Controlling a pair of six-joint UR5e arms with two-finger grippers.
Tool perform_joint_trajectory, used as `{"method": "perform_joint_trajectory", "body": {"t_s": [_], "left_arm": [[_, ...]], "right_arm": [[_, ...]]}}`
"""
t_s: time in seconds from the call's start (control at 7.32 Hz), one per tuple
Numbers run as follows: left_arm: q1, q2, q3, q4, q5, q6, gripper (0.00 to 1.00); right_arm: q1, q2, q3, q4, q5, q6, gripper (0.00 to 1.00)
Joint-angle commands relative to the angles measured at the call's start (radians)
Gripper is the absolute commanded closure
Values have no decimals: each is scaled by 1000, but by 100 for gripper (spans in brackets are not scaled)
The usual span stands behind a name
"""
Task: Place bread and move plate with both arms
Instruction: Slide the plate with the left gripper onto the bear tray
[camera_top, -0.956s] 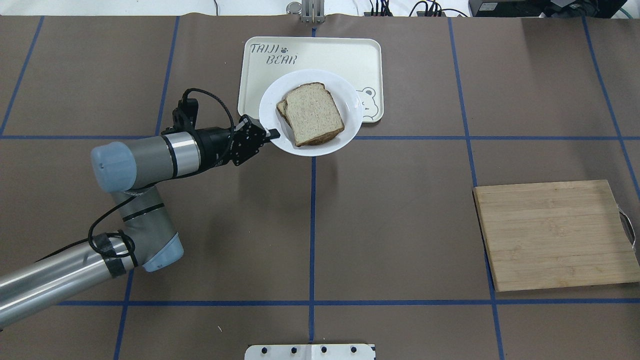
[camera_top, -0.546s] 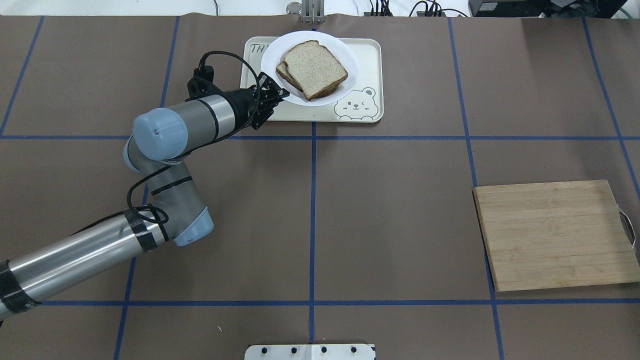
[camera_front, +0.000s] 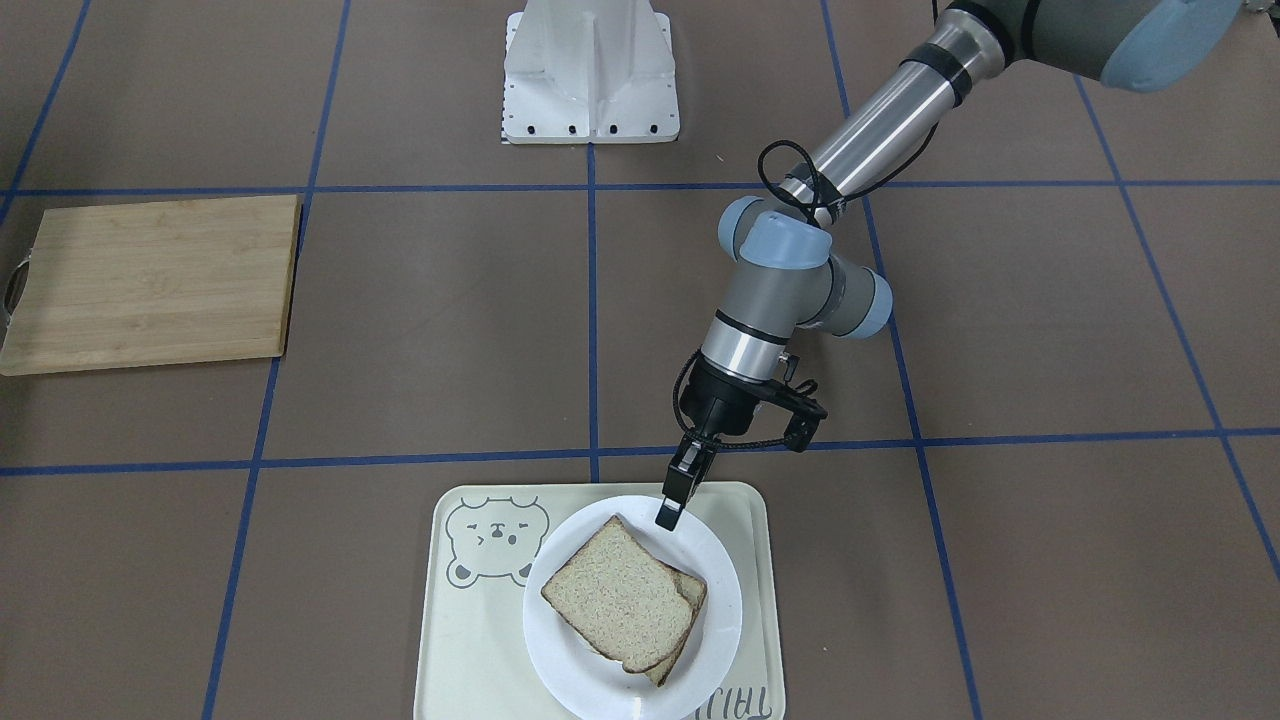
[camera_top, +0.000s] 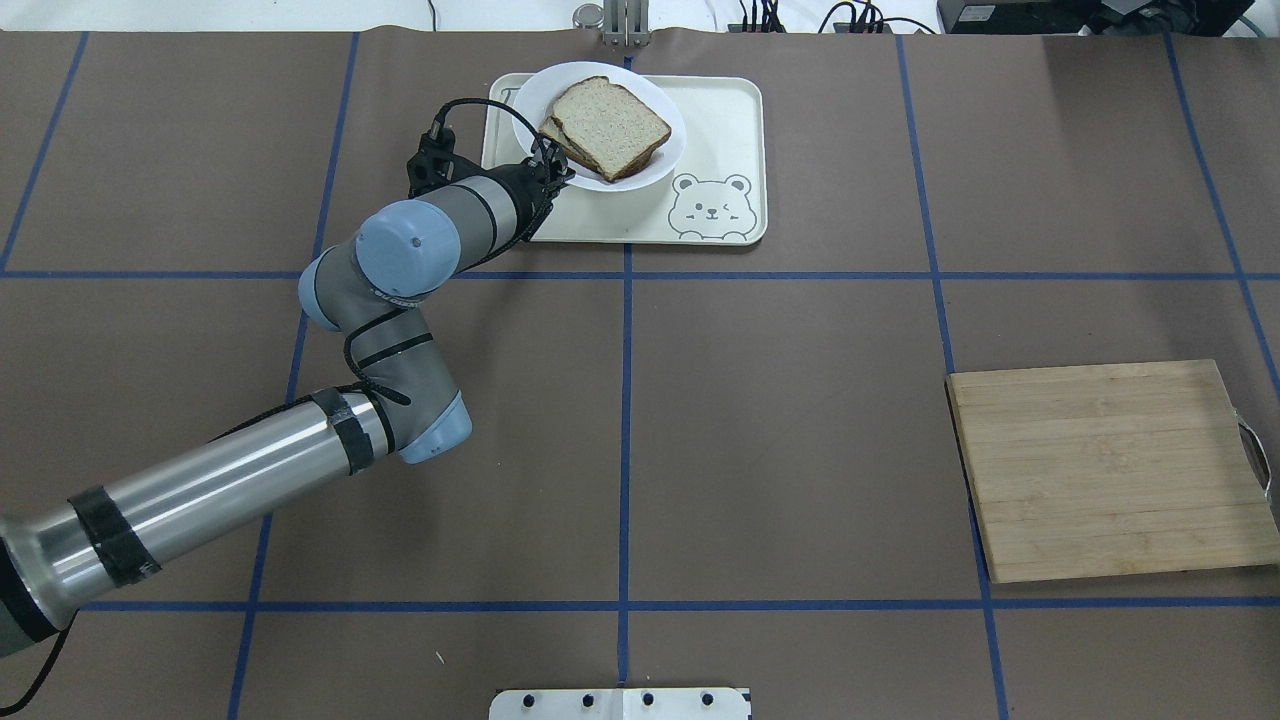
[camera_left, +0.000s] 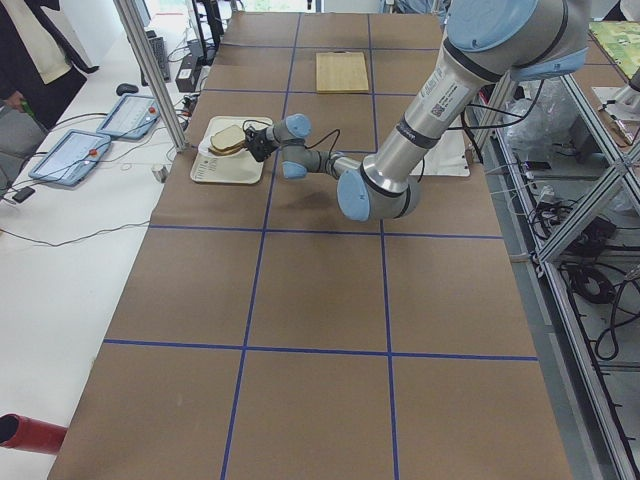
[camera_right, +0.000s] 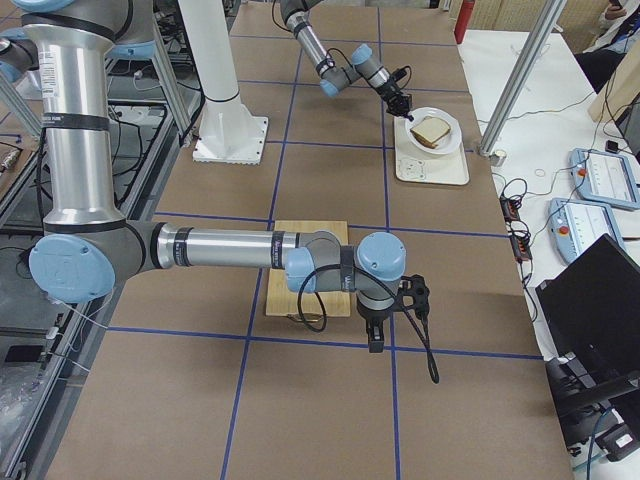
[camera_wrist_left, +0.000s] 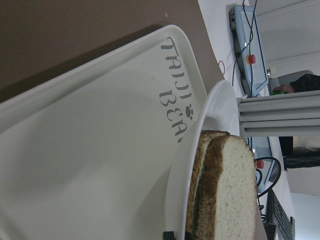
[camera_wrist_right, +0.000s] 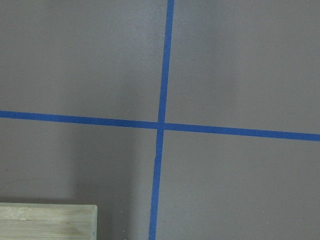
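The white plate (camera_top: 655, 150) is over the far left part of the cream bear-print tray (camera_top: 715, 120). My left gripper (camera_top: 556, 172) is shut on the plate's near-left rim. In the front-facing view its fingertips (camera_front: 668, 515) pinch the rim of the plate (camera_front: 722, 600). On the plate lies the bread (camera_top: 612, 115), a plain speckled slice stacked on a second slice that peeks out below it. The left wrist view shows the bread (camera_wrist_left: 232, 195) edge-on and the tray (camera_wrist_left: 100, 150) beneath. My right gripper (camera_right: 375, 342) shows only in the exterior right view, so I cannot tell its state.
A wooden cutting board (camera_top: 1110, 470) lies at the right side of the table, and my right arm hangs off to the right, clear of it. A white mount (camera_front: 590, 75) stands at the robot's base. Tablets and cables lie beyond the table's far edge.
My left arm has carried the plate with the bread away from the robot and a little left, from over the tray's near edge to over its far left part.
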Motion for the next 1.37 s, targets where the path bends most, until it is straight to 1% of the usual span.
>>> {"method": "perform_joint_trajectory", "body": {"t_s": [0.0,0.14,0.27,0.55,0.68,0.82,0.96,1.09,1.23], "left_arm": [[29,-25,39,10,29,14,47],[35,-19,29,11,26,46,2],[32,18,-38,7,12,144,2],[9,163,-286,10,-196,187,2],[1,205,-362,13,-289,282,2],[-28,263,-435,16,-342,412,2],[-95,327,-515,68,-444,577,2],[-156,349,-604,223,-515,717,2],[-178,354,-675,439,-520,908,2]], "right_arm": [[0,-3,0,0,0,-3,0],[0,-3,0,0,0,-4,0],[0,-3,0,0,0,-4,0],[0,-5,0,0,2,-9,0],[0,-3,1,0,0,-10,0],[0,-5,1,0,-1,-10,0],[0,-5,1,0,-1,-10,0],[0,-5,3,0,-3,-10,0],[0,-5,3,2,-5,-10,0]]}}
